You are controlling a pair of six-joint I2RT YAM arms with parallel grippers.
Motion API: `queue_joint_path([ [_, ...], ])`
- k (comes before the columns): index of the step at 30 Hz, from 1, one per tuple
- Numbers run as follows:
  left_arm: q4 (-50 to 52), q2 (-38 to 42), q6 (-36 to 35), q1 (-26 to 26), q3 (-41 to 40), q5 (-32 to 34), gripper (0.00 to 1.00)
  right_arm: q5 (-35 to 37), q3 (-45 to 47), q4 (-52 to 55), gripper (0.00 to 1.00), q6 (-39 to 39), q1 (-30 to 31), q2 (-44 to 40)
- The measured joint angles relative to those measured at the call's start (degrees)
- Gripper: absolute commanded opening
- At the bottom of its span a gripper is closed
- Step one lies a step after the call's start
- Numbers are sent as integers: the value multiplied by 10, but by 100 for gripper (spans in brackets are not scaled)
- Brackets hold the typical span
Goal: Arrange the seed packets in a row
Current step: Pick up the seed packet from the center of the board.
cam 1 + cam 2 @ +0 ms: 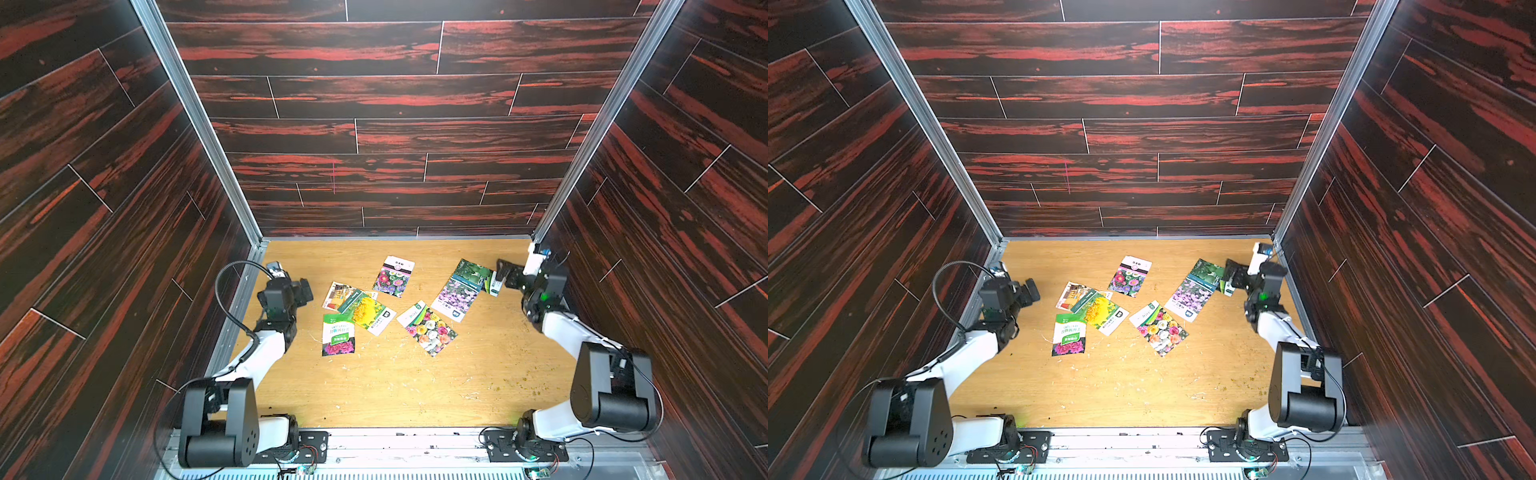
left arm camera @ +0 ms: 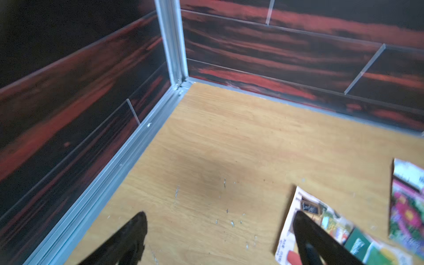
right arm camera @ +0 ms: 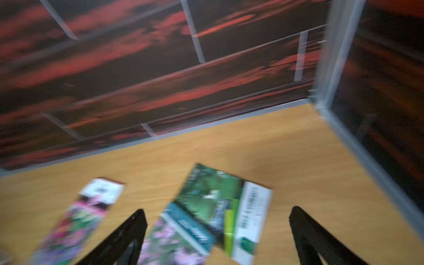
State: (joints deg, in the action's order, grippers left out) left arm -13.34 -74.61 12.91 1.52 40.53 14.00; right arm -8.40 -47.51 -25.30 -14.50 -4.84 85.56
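Wood-grain tabletop [image 1: 395, 395] is bare along its near edge, which is the widest open room for laying a row. No row exists yet: the seven glossy seed packets [image 1: 1158, 328] lie scattered at differing angles, so the task is judged barely begun.

Nearest lie the green-and-magenta flower packet [image 1: 338, 334] and the mixed-rose packet [image 1: 428, 328], apart from each other.

Behind them, the yellow-flower packet [image 1: 368, 311] overlaps the cartoon-shop packet [image 1: 336, 295]. The left tool [image 2: 220, 216] — jaws spread, empty — is just beside that pair. The purple-flower packet [image 1: 451, 301] overlaps the green-leaf packet [image 1: 473, 272]. Both pairs need separating.

Farthest, the white-topped pink-flower packet [image 1: 394, 276] lies alone. The right tool [image 3: 218, 211] — spread, empty — is at the leaf packet, close to the dark side wall [image 1: 623, 291], where clearance looks tight. A bare strip runs along the back wall [image 1: 374, 208].
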Motion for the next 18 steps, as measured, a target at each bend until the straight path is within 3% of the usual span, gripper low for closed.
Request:
queue_joint_path([
  [5, 99, 45, 92, 0, 33, -34, 100, -210, -6, 20, 98, -116, 33, 17],
  [8, 108, 73, 150, 0, 11, -83, 100, -292, -19, 21, 98, -167, 78, 39],
  [14, 79, 85, 252, -2, -67, -175, 100, -372, -25, -23, 98, -254, 205, 44],
  [18, 41, 52, 283, -8, -81, -219, 100, -391, -11, -114, 98, -339, 236, 66],
])
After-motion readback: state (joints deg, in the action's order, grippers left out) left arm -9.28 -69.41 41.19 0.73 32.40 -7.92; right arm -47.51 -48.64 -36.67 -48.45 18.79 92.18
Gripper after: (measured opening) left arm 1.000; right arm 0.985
